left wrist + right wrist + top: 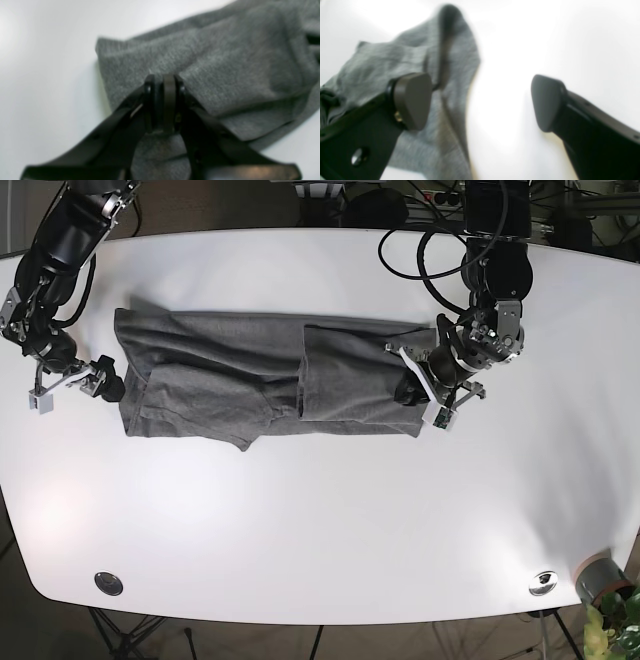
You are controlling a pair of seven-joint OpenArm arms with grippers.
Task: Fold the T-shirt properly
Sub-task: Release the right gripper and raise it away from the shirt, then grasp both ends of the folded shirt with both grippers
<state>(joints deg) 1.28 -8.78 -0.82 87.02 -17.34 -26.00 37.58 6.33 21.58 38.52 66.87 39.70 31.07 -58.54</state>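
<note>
Your left gripper (162, 82) is pinching the floppy grey T-shirt (260, 375); right gripper (480, 102) is hanging wide, so grab the hem beside it.

White table (320, 520), rounded corners, glossy top with soft glare patches; two small round metal fittings set into it near the front edge, one left (108, 583) and one right (543, 582). Grey T-shirt (230, 380) lies flat on the far half as a long band running left to right, sides folded inward so layers overlap near the middle. The cloth's left end has a loose flap reaching slightly toward the front; rest of the surface bare.
</note>
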